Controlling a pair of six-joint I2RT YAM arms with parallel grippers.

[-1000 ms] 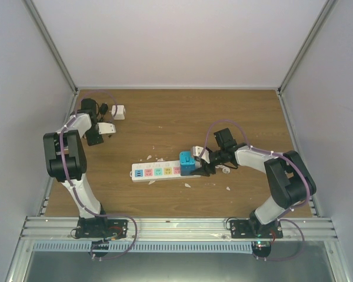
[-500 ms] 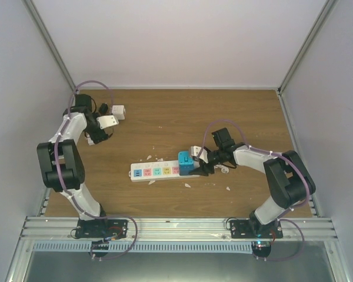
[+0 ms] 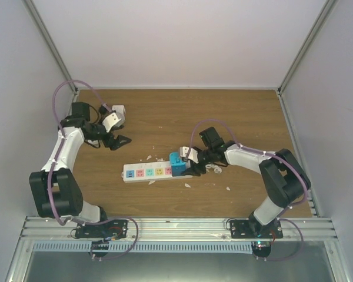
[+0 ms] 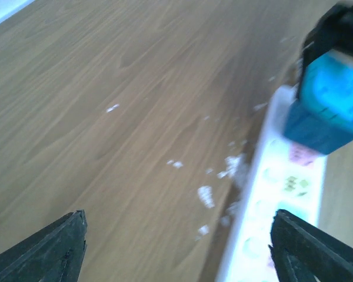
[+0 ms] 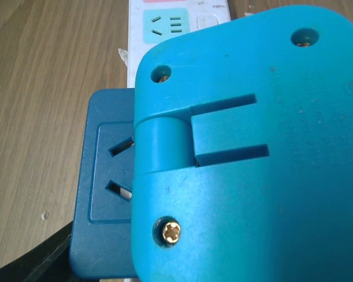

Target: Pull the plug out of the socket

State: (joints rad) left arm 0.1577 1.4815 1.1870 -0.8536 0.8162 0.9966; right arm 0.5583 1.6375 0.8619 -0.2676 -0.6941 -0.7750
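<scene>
The socket (image 3: 146, 173) is a long white power strip with outlets on coloured squares, lying mid-table. A blue plug (image 3: 177, 165) stands in its right end. My right gripper (image 3: 186, 163) is shut on the plug from the right. In the right wrist view the plug (image 5: 235, 147) fills the frame, with the strip (image 5: 176, 23) beyond it. My left gripper (image 3: 121, 141) is open and empty, above and left of the strip's left end. In the left wrist view its fingers (image 4: 53, 249) frame bare wood, the strip (image 4: 276, 229) and the plug (image 4: 330, 106).
A small white block (image 3: 119, 110) lies at the back left by the left wrist. White crumbs (image 3: 150, 157) are scattered round the strip and to its right (image 3: 228, 188). Grey walls close in the left, back and right sides.
The strip and plug have slid left with my right gripper. My left arm has swung from the back left corner towards the strip, its gripper now pointing at it.
</scene>
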